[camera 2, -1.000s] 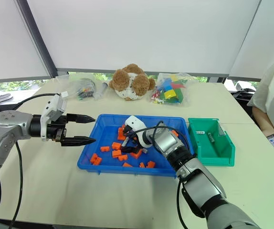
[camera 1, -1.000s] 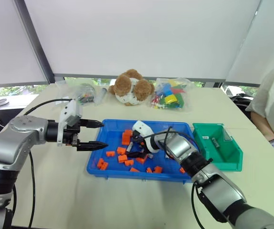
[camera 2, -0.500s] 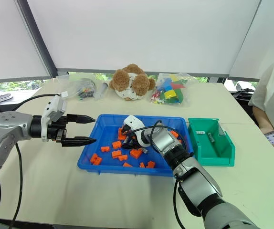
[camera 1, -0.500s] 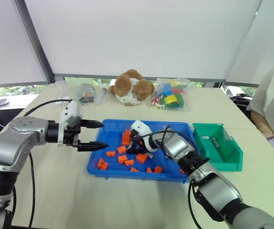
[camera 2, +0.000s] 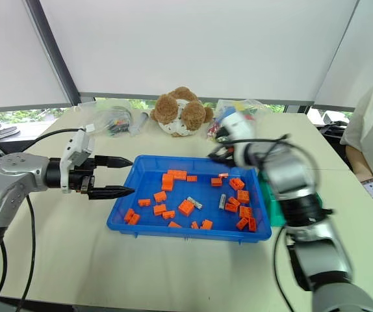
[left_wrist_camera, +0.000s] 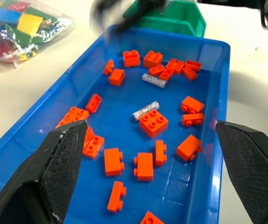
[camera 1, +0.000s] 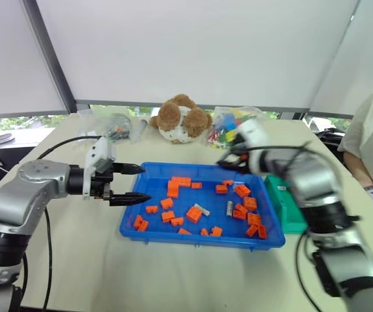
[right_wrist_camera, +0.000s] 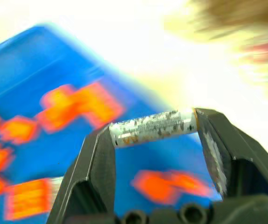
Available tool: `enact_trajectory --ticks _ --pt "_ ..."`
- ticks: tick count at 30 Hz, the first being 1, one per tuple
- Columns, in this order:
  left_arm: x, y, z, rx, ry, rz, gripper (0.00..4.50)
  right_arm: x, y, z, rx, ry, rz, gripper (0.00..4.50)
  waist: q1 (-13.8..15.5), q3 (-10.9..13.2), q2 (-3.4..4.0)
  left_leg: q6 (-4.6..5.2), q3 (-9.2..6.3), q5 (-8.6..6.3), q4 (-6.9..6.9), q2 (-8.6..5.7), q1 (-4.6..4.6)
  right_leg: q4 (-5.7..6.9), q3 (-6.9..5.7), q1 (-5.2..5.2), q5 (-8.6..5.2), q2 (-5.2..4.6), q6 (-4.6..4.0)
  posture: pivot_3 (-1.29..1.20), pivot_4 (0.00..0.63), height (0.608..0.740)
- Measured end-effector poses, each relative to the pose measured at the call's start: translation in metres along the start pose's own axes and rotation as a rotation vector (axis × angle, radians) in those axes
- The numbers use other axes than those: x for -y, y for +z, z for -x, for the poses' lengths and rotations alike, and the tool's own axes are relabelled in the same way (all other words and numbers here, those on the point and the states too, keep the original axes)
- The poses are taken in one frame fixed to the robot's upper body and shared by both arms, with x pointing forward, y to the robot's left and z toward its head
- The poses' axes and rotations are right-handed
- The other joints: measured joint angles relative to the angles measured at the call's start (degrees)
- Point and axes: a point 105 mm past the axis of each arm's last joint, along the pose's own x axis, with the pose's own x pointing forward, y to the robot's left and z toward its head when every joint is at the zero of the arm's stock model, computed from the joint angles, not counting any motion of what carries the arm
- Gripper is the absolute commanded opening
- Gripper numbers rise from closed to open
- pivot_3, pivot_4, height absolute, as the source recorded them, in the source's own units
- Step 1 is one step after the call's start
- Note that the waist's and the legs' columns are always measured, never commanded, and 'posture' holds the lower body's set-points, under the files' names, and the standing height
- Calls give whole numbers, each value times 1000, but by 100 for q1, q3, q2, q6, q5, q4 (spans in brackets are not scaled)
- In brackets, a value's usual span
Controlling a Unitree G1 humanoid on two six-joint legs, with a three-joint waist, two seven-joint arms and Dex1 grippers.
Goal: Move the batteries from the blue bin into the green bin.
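The blue bin [camera 1: 154, 189] sits mid-table, holding several orange bricks [camera 1: 193, 214] and two silver batteries [left_wrist_camera: 145, 111] [left_wrist_camera: 153, 80]. My right gripper [right_wrist_camera: 153, 128] is shut on a third battery [right_wrist_camera: 143, 129], held crosswise between its fingertips. That gripper [camera 1: 229, 161] hangs blurred above the blue bin's far right corner. The green bin [left_wrist_camera: 180, 14] stands just right of the blue bin, mostly hidden behind my right arm in the eye views. My left gripper [camera 1: 145, 182] hovers open and empty over the blue bin's left rim, pointing right.
A brown teddy bear [camera 1: 180, 120], a bag of coloured bricks [camera 1: 229, 130] and a clear bag of small parts [camera 1: 115, 127] lie along the table's far side. A person in white [camera 1: 372, 140] sits at the right edge.
My right gripper closed on a battery among the bricks, then rose out of the blue bin and swung up and right. The left arm stayed still.
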Motion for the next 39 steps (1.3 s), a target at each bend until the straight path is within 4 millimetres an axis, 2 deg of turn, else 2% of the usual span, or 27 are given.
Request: enact_trajectory --ticks 3,7,12,14,17,21,23,25,27,30,32,34,39 --pt "0 -2 -2 6 -10 12 4500 37 -35 26 -106 -143 -42 2158 -27 0 0 9 2 -5 0 -1 0 -3 3 -1 0 0 0 0 150 727" --pt "2 -3 -7 13 -35 9 4500 63 -76 49 -233 -238 -75 2158 -80 0 1 8 4 -4 -11 0 8 -1 9 -3 0 4 0 0 150 727" --pt "1 -5 -8 14 -34 13 4500 61 -98 50 -273 -219 -91 2158 -167 0 1 5 5 -2 -11 0 9 -1 10 -1 0 4 1 0 150 727" --pt "1 -5 -8 13 -33 12 4500 58 -106 48 -292 -206 -93 3190 -179 0 1 5 5 -2 -10 0 9 -1 10 -1 0 3 1 0 150 727" --pt "0 -5 -8 12 -32 12 4500 56 -112 47 -302 -189 -106 4444 -183 0 1 -1 5 1 -10 0 9 -1 10 -1 0 3 2 0 150 727" --pt "0 -5 -8 12 -30 12 4500 52 -108 45 -276 -150 -110 4444 -181 0 2 -1 5 1 -10 0 9 -1 10 -1 0 3 2 0 150 727" --pt "0 -5 -8 11 -28 12 4500 45 -96 43 -235 -96 -85 4444 -181 1 2 -1 5 1 -10 0 9 -1 10 -1 0 3 2 0 150 727" --pt "0 -5 -7 11 -27 13 4500 35 -74 40 -167 -26 -52 4444 -192 3 5 -1 6 1 -10 0 10 0 11 -1 1 3 2 0 150 727" --pt "0 -5 -8 11 -27 13 4500 16 -41 37 -74 76 23 4444 -201 3 5 -1 4 1 -12 2 12 2 10 -1 0 7 2 0 150 727" --pt "-1 -4 -8 12 -27 10 4500 -20 -17 29 -4 252 114 4444 -186 3 5 1 1 0 -13 2 12 1 8 0 0 7 1 0 150 727" --pt "-1 -3 -8 13 -28 6 4500 -46 -20 19 -3 373 145 4444 -169 3 5 5 2 -2 -9 1 12 0 8 3 0 5 1 0 150 727" --pt "-2 0 -9 16 -26 -5 4500 -77 -33 8 -34 513 186 4444 -130 3 4 7 3 -3 -1 0 7 1 7 3 0 2 1 0 150 727" --pt "-2 1 -9 18 -26 -8 4500 -107 -54 -13 -83 626 258 4444 -130 2 3 5 2 -2 3 0 8 3 7 4 0 3 1 0 150 727"
